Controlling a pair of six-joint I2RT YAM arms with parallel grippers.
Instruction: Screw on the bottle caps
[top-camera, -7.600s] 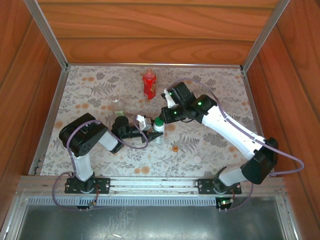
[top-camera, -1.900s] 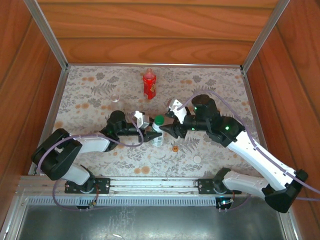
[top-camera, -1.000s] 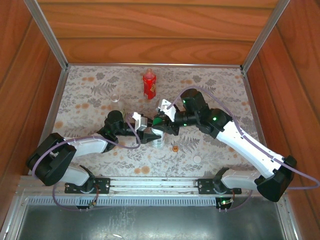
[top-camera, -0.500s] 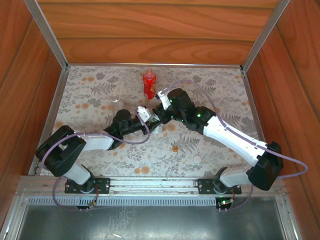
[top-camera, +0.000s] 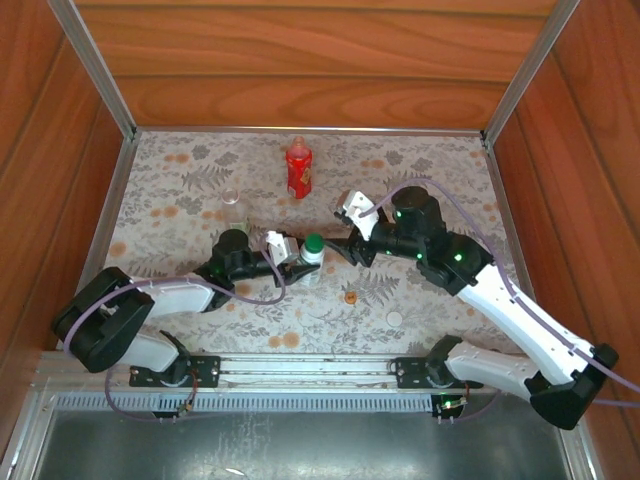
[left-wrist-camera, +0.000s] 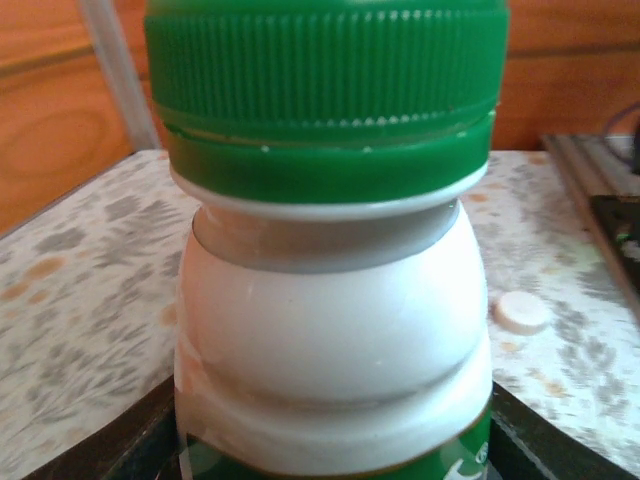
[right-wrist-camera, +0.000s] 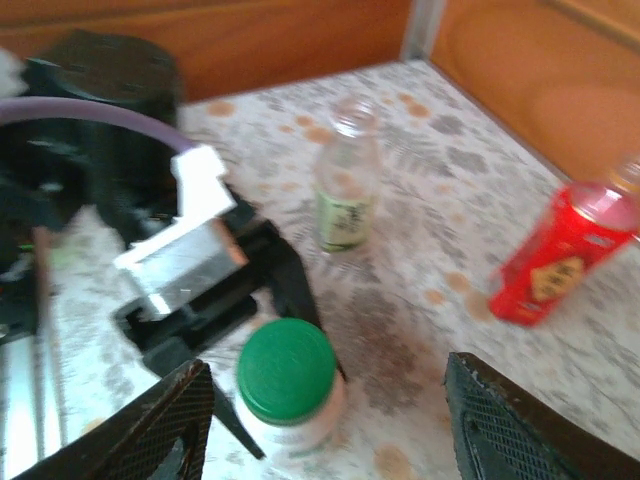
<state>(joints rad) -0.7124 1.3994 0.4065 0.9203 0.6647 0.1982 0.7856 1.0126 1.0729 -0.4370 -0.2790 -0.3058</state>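
The left gripper (top-camera: 303, 264) clamps the small white bottle with dark-green label (left-wrist-camera: 330, 330), upright at frame centre. A round green plastic cap (top-camera: 313, 243) sits on its neck. The right gripper (top-camera: 342, 250) is just right of that cap, fingers spread wide, holding nothing. A small orange-red cap (top-camera: 351, 296) and a small white cap (top-camera: 395, 318) lie lower right.

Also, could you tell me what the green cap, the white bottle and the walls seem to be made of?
Green cap: probably moulded plastic, matte, with fine ribs round its side. White bottle: opaque plastic, faintly glossy, judging by soft highlights on its shoulder. Walls: wood or wood-look laminate, smooth, showing grain.
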